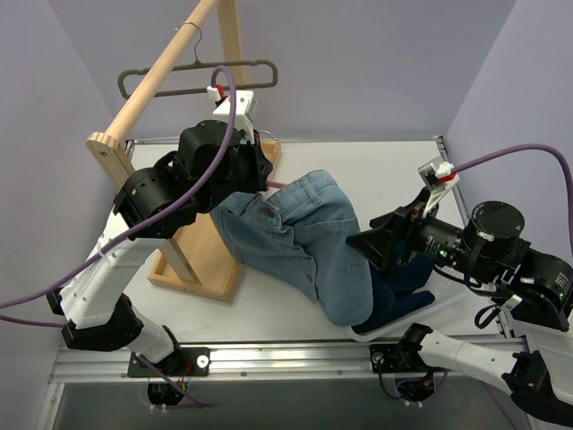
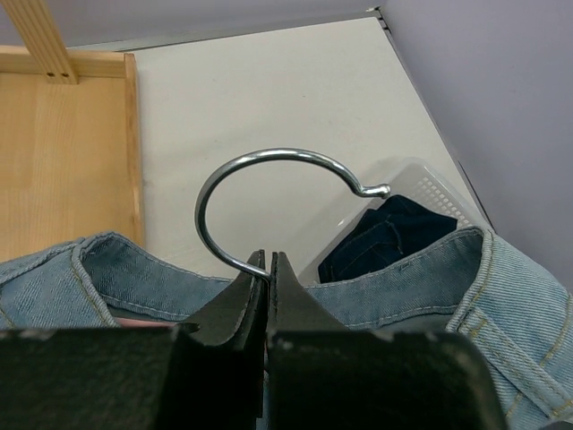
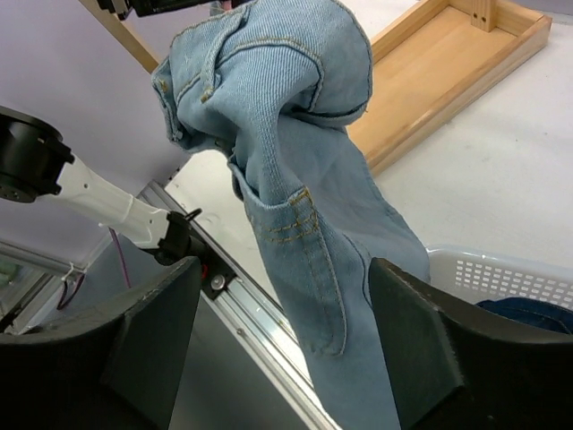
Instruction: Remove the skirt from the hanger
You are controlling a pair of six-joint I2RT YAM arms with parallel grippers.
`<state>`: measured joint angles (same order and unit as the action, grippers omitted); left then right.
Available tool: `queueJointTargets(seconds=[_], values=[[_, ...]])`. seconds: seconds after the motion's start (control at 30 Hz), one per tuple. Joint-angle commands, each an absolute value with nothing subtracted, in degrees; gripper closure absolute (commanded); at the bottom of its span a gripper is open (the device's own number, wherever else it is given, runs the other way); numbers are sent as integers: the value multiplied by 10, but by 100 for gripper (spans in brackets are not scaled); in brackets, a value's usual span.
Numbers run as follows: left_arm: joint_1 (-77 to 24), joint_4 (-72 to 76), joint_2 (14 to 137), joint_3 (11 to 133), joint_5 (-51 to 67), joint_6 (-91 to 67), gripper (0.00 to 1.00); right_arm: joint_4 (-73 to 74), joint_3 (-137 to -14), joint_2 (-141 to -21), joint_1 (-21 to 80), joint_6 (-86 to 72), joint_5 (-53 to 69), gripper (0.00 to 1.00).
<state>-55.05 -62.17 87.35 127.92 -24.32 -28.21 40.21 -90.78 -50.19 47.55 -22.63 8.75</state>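
A light blue denim skirt (image 1: 300, 242) hangs on a hanger whose metal hook (image 2: 288, 154) shows in the left wrist view, above the waistband (image 2: 412, 278). My left gripper (image 2: 267, 267) is shut on the base of that hook and holds the skirt up over the table (image 1: 255, 179). The skirt droops down to the right, its lower end over a white basket (image 1: 369, 332). My right gripper (image 3: 282, 331) is open, with the hanging skirt (image 3: 295, 206) between its fingers (image 3: 152, 340) but not touching them. In the top view the right gripper (image 1: 372, 246) is at the skirt's right edge.
A wooden rack with a slanted rod (image 1: 152, 81) and a tray base (image 1: 201, 269) stands at the left; an empty grey hanger (image 1: 199, 76) hangs on the rod. The white basket (image 3: 501, 273) holds a dark blue garment (image 1: 403, 291). Purple walls surround the table.
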Motion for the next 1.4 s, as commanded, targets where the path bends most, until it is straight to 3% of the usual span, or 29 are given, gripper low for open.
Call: queueJointTargets(seconds=[0.0,0.03,0.07,0.4,0.5,0.6,0.63,1.37], values=[[-553,-591,870,1310,-256,-279,98,397,-893,-495,472,-228,82,34],[-553,-591,870,1312,-256,-279,98,396,-889,-496,472,-228,83,42],[-553,-592,871,1313,-256,-280,98,394,-888,-497,472,-228,84,44],[-553,-598,867,1320,-256,-284,98,351,-845,-505,472,-220,87,49],[-553,-599,864,1317,-258,-287,98,352,-836,-503,472,-218,83,67],[-553,-599,862,1316,-259,-287,98,355,-832,-494,472,-221,72,98],[-553,-599,861,1316,-261,-287,98,359,-836,-493,472,-221,68,100],[-551,-604,846,1306,-354,-279,98,493,-948,-375,476,-290,-84,100]])
